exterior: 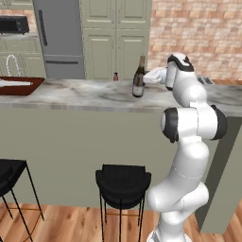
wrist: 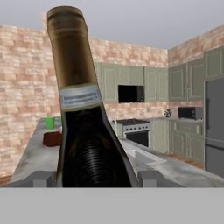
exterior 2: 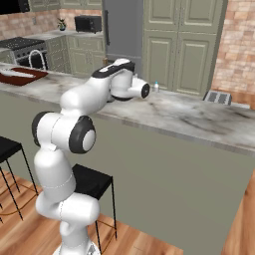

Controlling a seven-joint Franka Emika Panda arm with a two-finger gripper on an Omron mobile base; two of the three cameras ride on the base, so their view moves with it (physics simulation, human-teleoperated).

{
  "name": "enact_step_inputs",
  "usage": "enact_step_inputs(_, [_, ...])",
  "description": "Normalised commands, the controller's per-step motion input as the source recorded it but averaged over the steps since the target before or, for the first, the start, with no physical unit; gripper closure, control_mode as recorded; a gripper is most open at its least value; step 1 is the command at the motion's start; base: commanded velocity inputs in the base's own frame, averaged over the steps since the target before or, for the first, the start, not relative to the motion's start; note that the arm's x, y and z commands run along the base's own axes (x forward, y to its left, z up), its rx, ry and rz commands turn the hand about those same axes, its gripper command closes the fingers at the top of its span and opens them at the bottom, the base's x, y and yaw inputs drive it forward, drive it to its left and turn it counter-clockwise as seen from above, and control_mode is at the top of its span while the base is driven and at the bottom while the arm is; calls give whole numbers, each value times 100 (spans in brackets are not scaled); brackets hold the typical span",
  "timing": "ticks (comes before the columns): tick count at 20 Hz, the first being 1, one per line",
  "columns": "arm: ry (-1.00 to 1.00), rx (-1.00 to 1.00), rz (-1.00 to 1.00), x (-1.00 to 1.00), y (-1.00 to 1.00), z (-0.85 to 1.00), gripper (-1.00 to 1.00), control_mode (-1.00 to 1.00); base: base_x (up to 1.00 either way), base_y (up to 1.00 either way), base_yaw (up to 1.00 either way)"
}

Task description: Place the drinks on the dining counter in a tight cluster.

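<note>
The tall dark wine bottle point(exterior: 138, 78) stands upright on the dining counter point(exterior: 71, 94), about mid-length. My gripper point(exterior: 145, 79) reaches in from its right and is shut on its upper body. In the hand view the wine bottle point(wrist: 87, 131) sits between the two fingertips point(wrist: 151, 178), gripper point(wrist: 96, 177) closed against its sides. A short maroon bottle point(exterior: 116, 76) stands a little behind and to the left of the wine bottle. In the right base view a small clear water bottle point(exterior 2: 156, 86) stands at the far edge of the dining counter point(exterior 2: 189, 114), just past my hand; the arm hides the wine bottle there.
A brown wooden tray point(exterior: 19, 85) lies at the counter's left end. Black bar stools point(exterior: 123, 182) stand below the counter's front wall. The hand view shows a green cup point(wrist: 50, 122) and a dark red box point(wrist: 52, 138) further along the top.
</note>
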Motion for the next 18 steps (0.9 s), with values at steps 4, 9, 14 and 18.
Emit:
enact_step_inputs(4, [-7, 0, 0, 0, 0, -1, 100, -100, 0, 0, 0])
enact_step_inputs(9, [6, 0, 0, 0, 0, -4, 100, -100, 0, 0, 0])
enact_step_inputs(14, [22, -4, 0, 11, 0, 0, 100, -100, 0, 0, 0])
enact_step_inputs(18, [11, -1, 0, 6, 0, -6, 100, -100, 0, 0, 0])
